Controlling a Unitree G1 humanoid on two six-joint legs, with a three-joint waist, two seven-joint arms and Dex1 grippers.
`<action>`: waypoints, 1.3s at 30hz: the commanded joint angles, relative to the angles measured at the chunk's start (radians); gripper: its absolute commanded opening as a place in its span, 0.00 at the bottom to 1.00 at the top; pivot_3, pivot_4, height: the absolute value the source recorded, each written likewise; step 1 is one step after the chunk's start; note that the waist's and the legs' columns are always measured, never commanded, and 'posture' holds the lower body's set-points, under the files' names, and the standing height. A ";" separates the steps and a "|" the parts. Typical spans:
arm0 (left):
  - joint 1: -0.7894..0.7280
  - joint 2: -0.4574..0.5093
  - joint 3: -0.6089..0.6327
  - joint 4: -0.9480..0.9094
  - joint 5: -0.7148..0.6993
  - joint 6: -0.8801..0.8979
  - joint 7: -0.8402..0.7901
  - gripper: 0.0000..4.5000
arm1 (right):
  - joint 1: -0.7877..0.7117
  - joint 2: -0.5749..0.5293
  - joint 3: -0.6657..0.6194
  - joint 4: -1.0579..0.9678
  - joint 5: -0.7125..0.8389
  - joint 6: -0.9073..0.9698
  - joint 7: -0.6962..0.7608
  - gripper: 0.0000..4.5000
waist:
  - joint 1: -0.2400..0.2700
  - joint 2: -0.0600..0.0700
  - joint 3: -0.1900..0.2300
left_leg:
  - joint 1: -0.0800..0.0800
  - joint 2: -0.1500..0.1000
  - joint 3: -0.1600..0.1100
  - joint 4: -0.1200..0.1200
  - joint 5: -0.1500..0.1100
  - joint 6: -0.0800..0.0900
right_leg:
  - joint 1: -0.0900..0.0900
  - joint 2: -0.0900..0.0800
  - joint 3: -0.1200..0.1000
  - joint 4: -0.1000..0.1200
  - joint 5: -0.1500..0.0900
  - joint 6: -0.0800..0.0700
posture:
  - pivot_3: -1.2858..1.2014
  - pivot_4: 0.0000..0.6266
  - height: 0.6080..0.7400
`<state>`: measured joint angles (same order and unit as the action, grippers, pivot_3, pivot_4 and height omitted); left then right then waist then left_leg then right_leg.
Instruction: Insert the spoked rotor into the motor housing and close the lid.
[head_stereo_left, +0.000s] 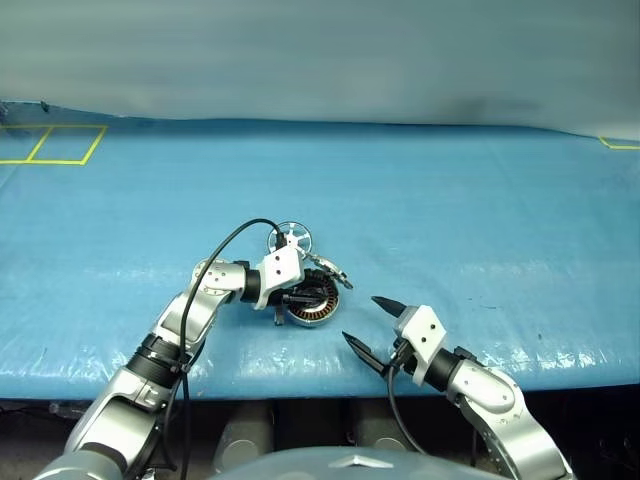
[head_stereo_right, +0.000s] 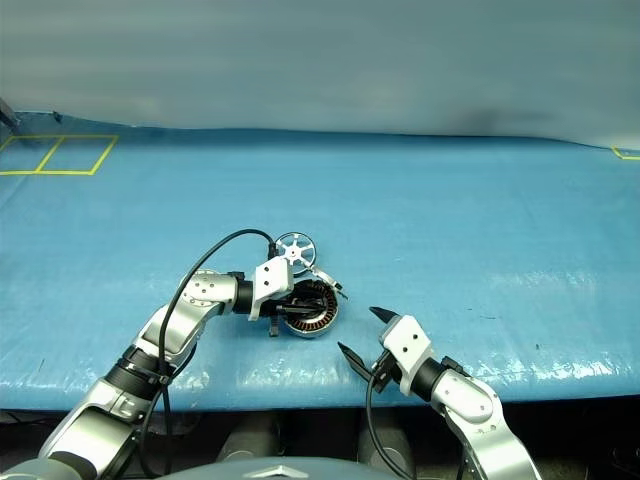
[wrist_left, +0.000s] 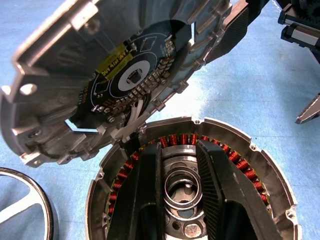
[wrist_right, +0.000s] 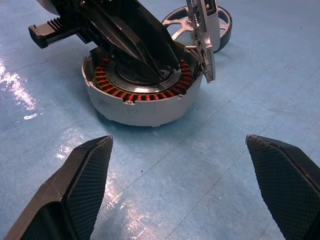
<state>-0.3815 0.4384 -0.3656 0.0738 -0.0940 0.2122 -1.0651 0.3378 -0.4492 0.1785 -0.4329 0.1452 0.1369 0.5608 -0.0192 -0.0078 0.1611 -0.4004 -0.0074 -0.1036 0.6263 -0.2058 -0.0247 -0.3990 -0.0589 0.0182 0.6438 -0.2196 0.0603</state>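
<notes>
Now the wheel is not in yet, so I think the job is still at the first part.

Closest in, the right gripper (head_stereo_left: 360, 318) has its two fingers wide apart and holds nothing. The motor housing (wrist_right: 145, 107) sits on the blue table cover (head_stereo_left: 480, 220) just ahead of it.

The left gripper (head_stereo_left: 315, 296) lies right over the open top of the housing. Its fingers (wrist_left: 142, 195) stand a little apart, one on each side of a small silver ring (wrist_left: 167, 190) in the middle. I cannot tell if they pinch that ring or just sit next to it. The lid (wrist_left: 55, 75) stands up just past this gripper, joined to the far edge of the housing.

The spoked rotor (head_stereo_left: 292, 238) lies flat on the cover a bit beyond the lid, close to the housing.

To do this well, I think the left gripper should come up and out slowly, so it does not knock the lid. Then it should take the rotor by its edge, keep it flat, line its middle up with the middle of the housing, and set it straight down. The right gripper could hold the housing so it does not slide.

The housing is a short round grey cup. Inside is a ring of copper-red wire coils.
</notes>
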 joint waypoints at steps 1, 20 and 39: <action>-0.014 0.004 0.008 -0.014 -0.006 -0.003 -0.005 0.31 | -0.004 -0.001 -0.013 -0.028 0.005 -0.006 0.000 1.00 | 0.000 0.000 0.000 | 0.000 0.000 0.000 0.000 0.000 0.000 | 0.000 0.000 0.000 0.000 0.000 0.000 | 0.52 0.24 1.00; 0.146 0.137 0.118 -0.325 -0.193 0.147 -0.025 0.06 | -0.015 0.001 -0.008 -0.035 0.016 0.013 0.008 1.00 | -0.003 0.001 0.000 | 0.000 0.000 0.000 0.000 0.000 0.000 | 0.000 0.000 0.000 0.000 0.000 0.000 | 0.52 0.24 1.00; 0.431 0.105 0.313 -0.462 -0.192 0.088 0.269 0.00 | 0.005 -0.154 -0.010 -0.303 0.182 0.388 0.101 0.35 | 0.004 0.000 0.002 | -0.001 0.000 0.000 -0.001 -0.001 -0.001 | -0.001 -0.001 0.000 -0.001 0.000 0.000 | 0.52 0.24 1.00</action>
<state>0.0425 0.5512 -0.0798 -0.3385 -0.2868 0.3325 -0.8206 0.3562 -0.5960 0.1640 -0.6634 0.2911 0.4944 0.6433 -0.0154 -0.0076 0.1632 -0.4011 -0.0068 -0.1042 0.6258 -0.2066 -0.0254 -0.4000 -0.0601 0.0181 0.6430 -0.2200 0.0601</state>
